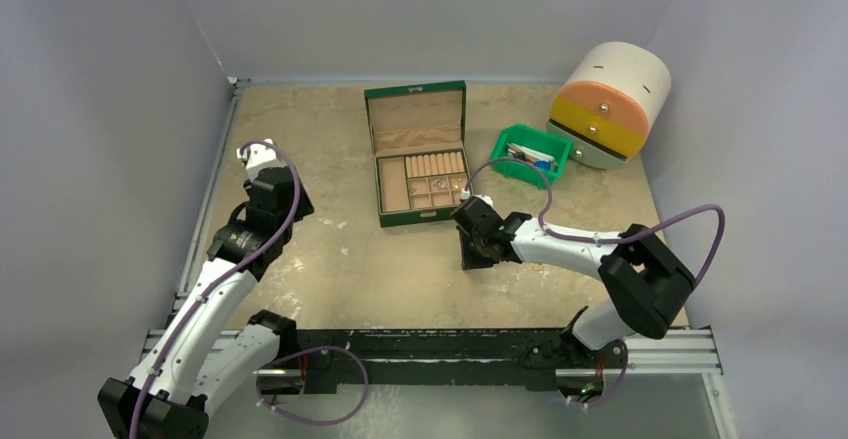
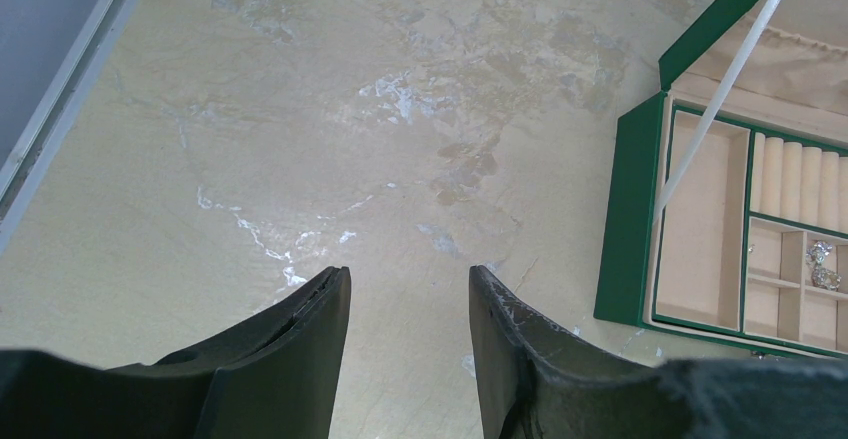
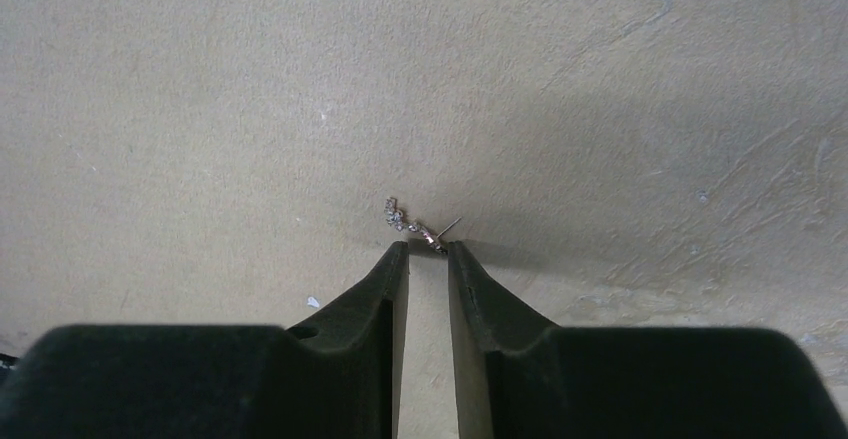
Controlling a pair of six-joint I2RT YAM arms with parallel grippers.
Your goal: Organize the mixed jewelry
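Right gripper [image 3: 428, 249] first: it's down low over the table [image 3: 200, 109], and its fingers [image 3: 385, 299] are nearly together, with only a thin slot between them. The sparkly trinket [image 3: 415, 224] lies on the table right at the tips. Its glittery end trails out ahead of the finger on the left of the wrist view. Its coppery end, with a thin pin sticking out, sits at the mouth of the slot, closer to the other finger. We honestly can't tell if the tips are nipping that end or if it's just lying in the gap. The slot looks wider than the pin, fwiw.

The left gripper [image 2: 410, 279] is easier. Its fingers [image 2: 310, 329] are spread well apart with nothing between them, only bare blotchy table under and ahead of them.

The green box [image 2: 625, 219] sits ahead and off to the right of those fingers, clear of them, with its lid up. In one of its small tan compartments we can see a couple of silvery pieces [image 2: 820, 264], well apart from the left fingers.

From the top camera, the right fingers are near the box's closest right corner, on the arm's side of it. The left ones are well off to the box's left.
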